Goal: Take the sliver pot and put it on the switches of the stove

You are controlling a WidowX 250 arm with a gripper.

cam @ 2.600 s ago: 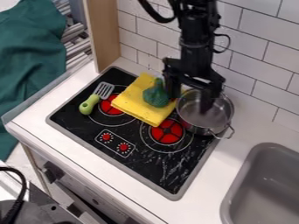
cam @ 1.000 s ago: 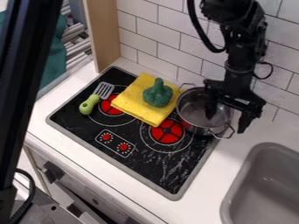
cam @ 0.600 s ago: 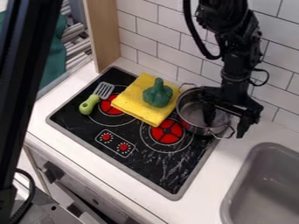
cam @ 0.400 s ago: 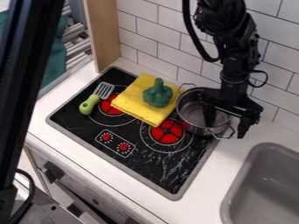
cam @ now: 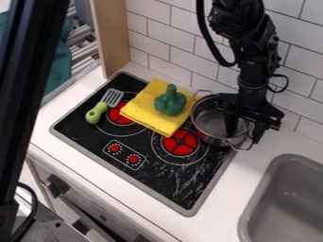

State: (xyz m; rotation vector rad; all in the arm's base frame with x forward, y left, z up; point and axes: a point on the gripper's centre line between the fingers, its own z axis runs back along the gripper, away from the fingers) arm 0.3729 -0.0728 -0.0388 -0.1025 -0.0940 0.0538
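On my feed, the two fingers of the hand (cam: 243, 136) draw closer together across the rim of the silver pot (cam: 210, 118): the outer one swings in toward the wall, while the inner one shifts only slightly. I still see a gap between them, so I read the hand as partly open and closing, and I can't confirm a grip. The pot hasn't moved; it sits directly beneath the hand, at the back corner of the stove (cam: 170, 182). For the task, I take this as the start of the grasp, with the lift and the carry to the switches (cam: 125, 154), across the stovetop from the hand toward its front edge, left to do. The pot's thin wall looks like smooth, shiny metal, round, with looped wire handles; gripped on one side, it could tilt. Beside it, away from the hand, lies a soft-looking yellow cloth (cam: 142, 112), folded flat, carrying a bumpy green toy broccoli (cam: 170, 102). Farther from the hand rests a slotted spatula (cam: 97, 113) with a rounded green handle. I'd want clearance over the cloth's near corner.
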